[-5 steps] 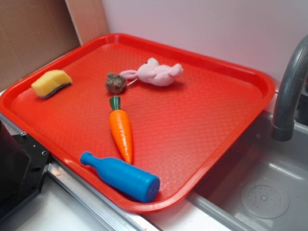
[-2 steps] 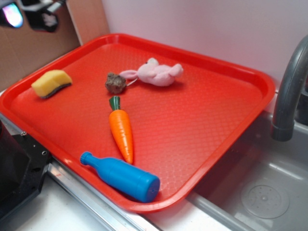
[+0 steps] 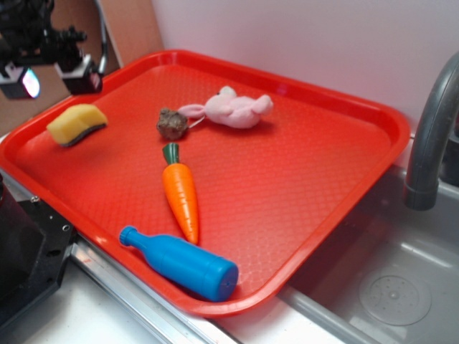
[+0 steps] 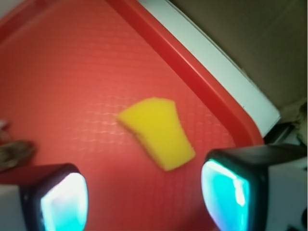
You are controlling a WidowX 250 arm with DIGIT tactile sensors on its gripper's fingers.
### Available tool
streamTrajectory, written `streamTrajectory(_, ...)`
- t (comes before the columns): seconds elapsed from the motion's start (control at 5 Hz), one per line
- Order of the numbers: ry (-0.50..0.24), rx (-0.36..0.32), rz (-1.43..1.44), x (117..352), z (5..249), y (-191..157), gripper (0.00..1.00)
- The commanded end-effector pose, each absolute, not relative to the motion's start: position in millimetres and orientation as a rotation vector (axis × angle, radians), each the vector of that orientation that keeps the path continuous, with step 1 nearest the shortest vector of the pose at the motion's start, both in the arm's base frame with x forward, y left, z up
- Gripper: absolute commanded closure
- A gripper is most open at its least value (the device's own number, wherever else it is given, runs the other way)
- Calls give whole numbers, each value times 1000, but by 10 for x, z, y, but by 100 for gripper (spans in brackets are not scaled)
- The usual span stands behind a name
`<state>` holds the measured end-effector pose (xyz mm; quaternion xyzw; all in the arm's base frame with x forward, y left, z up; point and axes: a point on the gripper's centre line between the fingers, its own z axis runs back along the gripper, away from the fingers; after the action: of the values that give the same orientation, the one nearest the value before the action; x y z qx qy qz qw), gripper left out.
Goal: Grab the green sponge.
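The green sponge (image 3: pixel 77 123), a small yellow foam block with a dark scouring layer underneath, lies at the far left of the red tray (image 3: pixel 337 100). My gripper (image 3: pixel 51 77) hangs in the air just above and behind it, open, with nothing between its fingers. In the wrist view the sponge (image 4: pixel 157 132) shows its yellow face, lying on the tray (image 4: pixel 72 72) ahead of the gap of the open gripper (image 4: pixel 144 199). Its two pads glow cyan.
On the tray also lie a pink plush rabbit (image 3: pixel 233 109), a brown fuzzy ball (image 3: pixel 172 124), an orange toy carrot (image 3: pixel 180 190) and a blue toy bottle (image 3: pixel 183 264). A grey faucet (image 3: pixel 430 136) and sink basin (image 3: pixel 394 287) are to the right. A cardboard wall (image 3: pixel 43 43) stands behind.
The gripper has come into view at the top left and dropped lower toward the sponge. The objects on the tray have not moved.
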<state>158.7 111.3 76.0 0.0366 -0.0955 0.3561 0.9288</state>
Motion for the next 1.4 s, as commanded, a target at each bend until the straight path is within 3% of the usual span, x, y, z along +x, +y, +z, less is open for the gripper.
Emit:
streamTrajectory(0.0,-133,52,609,1473,360,1186,0)
streamTrajectory(0.2,-84,35,506,1847,170,1163,0)
streamTrajectory(0.4,-72,30,446,2065,175,1094,0)
streamTrajectory(0.6,-45,65,420,2149,205,1051,100)
streamTrajectory(0.8,-43,52,361,2196,514,978,100)
streamTrajectory(1.0,-108,34,249,2046,1015,601,100)
streamTrajectory(1.2,-133,-4,170,2048,1520,273,100)
